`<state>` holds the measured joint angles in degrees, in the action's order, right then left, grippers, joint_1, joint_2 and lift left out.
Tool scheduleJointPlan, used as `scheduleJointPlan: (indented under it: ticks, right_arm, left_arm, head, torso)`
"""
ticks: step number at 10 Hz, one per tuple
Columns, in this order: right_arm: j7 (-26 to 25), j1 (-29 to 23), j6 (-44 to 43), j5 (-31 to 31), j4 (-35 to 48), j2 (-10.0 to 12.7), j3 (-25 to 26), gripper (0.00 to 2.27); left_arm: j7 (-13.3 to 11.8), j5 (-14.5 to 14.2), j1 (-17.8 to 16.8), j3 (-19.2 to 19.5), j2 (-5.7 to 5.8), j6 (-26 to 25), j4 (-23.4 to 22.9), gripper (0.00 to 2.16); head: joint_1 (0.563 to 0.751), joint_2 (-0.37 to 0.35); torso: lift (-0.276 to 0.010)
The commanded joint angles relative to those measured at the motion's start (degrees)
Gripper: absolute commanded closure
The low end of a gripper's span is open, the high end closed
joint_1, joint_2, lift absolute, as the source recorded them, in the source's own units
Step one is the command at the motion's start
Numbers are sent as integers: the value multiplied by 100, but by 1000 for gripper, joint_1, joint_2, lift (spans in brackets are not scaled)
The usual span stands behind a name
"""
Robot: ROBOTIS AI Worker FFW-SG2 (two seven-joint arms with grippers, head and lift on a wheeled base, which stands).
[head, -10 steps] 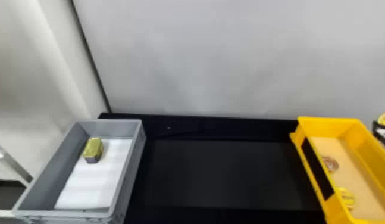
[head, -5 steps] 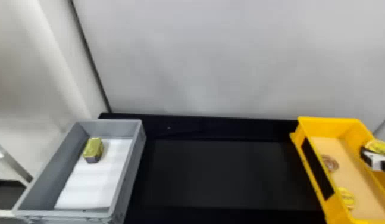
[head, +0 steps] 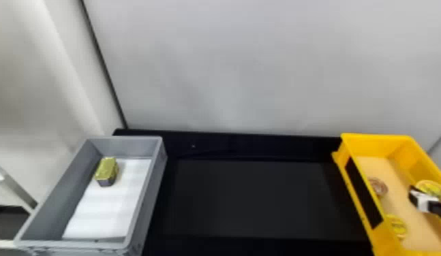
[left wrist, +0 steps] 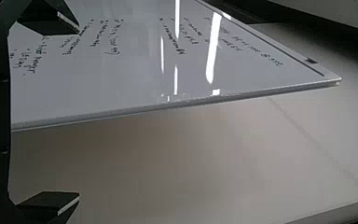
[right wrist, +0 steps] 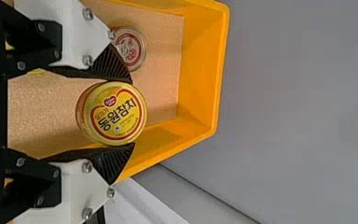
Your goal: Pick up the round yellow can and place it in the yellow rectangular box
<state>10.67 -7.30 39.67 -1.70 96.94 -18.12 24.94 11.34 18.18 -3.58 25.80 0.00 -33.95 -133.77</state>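
Observation:
In the head view my right gripper [head: 430,201] is over the right side of the yellow box [head: 362,204], with the round yellow can [head: 430,187] at its fingers. The right wrist view shows the right gripper [right wrist: 121,113] shut on the round yellow can [right wrist: 116,114], one ribbed finger against each side, above the yellow box [right wrist: 200,65]. My left gripper [left wrist: 77,114] stands open in the left wrist view, fingers wide apart with nothing between them, facing a whiteboard.
Inside the yellow box lie a reddish-brown round can [head: 378,187] and another yellow one [head: 396,226]. A grey box [head: 144,190] at the left holds a gold-topped rectangular can [head: 107,171]. Between the boxes lies a black surface [head: 250,201]; a pale wall [head: 263,61] rises behind.
From the right edge of the head view, my right gripper has come leftward and lower over the yellow box, carrying the round yellow can. The cans inside both boxes have not moved.

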Motion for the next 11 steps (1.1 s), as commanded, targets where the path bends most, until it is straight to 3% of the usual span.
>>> scheduleJointPlan:
  ticks: [1, 3, 8, 11]
  right_arm:
    - [-30, -9, -63, 21, 44, -7, -24, 351]
    - [-39, -9, -89, 21, 71, -25, -15, 133]
    - [-12, -27, -151, 21, 299, -42, -6, 131]
    - [-30, 35, -696, 12, 827, -86, 328, 131]
  left_arm:
    - [1, -8, 6, -3, -15, -9, 0, 36]
    - [1, -8, 6, 5, -15, -17, 0, 35]
    - [1, 1, 15, 5, -15, -17, -9, 35]
    - [9, -8, 24, 23, -15, -26, -9, 35]
  head:
    - [694, 14]
    - [694, 14]
    - [694, 14]
    - [694, 14]
  torso:
    - [-61]
    - [-61]
    - [-61]
    - [-61]
